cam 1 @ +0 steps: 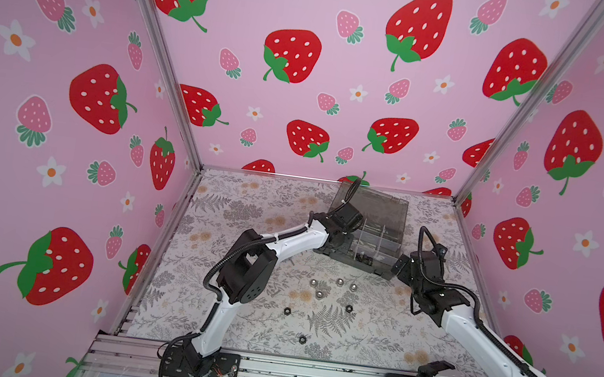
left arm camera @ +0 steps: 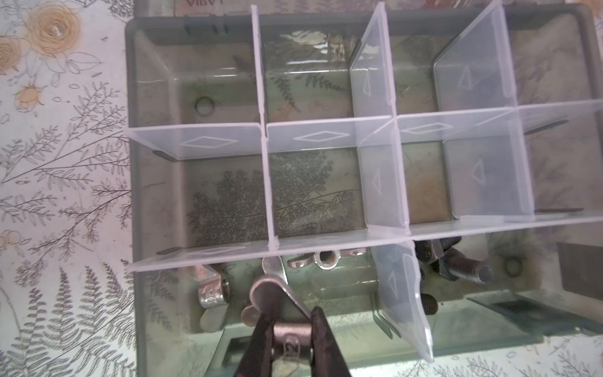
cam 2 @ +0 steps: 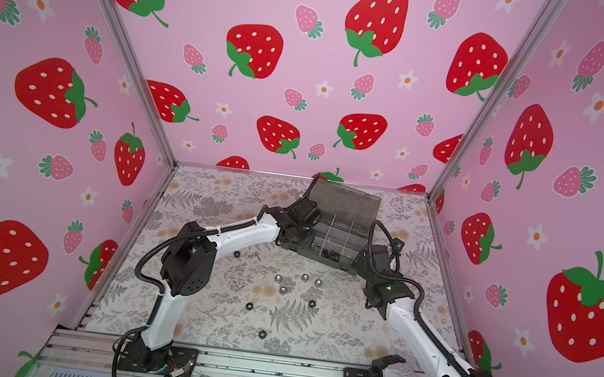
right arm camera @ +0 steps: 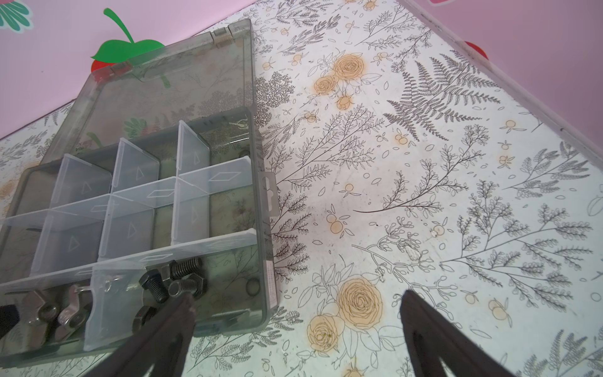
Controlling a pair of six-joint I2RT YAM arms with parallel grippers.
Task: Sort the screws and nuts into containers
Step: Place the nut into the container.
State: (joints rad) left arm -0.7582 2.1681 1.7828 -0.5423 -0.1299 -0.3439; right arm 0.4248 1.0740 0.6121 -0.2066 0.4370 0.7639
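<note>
The left end effector (left arm camera: 287, 329), nearly closed, pinches a silver wing nut (left arm camera: 269, 293) above the compartment (left arm camera: 346, 287) of the organiser box (left arm camera: 135, 196) that already holds wing nuts (left arm camera: 326, 259), probably to keep like with like. The box sits near the surface's (cam 1: 251, 198) far edge. The right end effector (right arm camera: 297, 300) gapes empty beside it.

Pale upright plastic dividers (left arm camera: 381, 176) split the smoky grey translucent organiser box (right arm camera: 262, 228) into narrow cells, and its raised hinged lid (right arm camera: 163, 85) walled off the rear. The floral-patterned table (cam 1: 364, 336) before it lay open, dotted only with silver domed nuts (cam 1: 339, 281) and black hex nuts (cam 1: 288, 310).
</note>
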